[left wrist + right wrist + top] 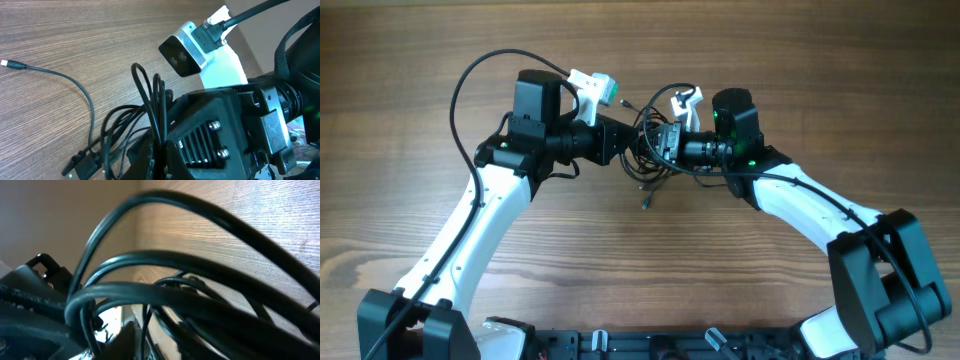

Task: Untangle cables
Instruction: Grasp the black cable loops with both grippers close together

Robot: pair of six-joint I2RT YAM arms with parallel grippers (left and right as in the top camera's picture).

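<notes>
Fingers of the left gripper [632,145] are closed on the cables [150,100], whose loops are seen rising at the bottom centre of the left wrist view. The right gripper [655,150] is partly open, though its own view is filled by blurred cables. The tangle is bunched between both grippers at upper centre overhead. One light-tipped end [9,64] is laid on the table [420,60].

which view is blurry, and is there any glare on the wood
right wrist view: the cables sit right against the lens, soft and dark, with a bright sheen on the table behind them; left wrist view: wood grain and cables crisp; overhead view: evenly lit, sharp, no glare.
</notes>
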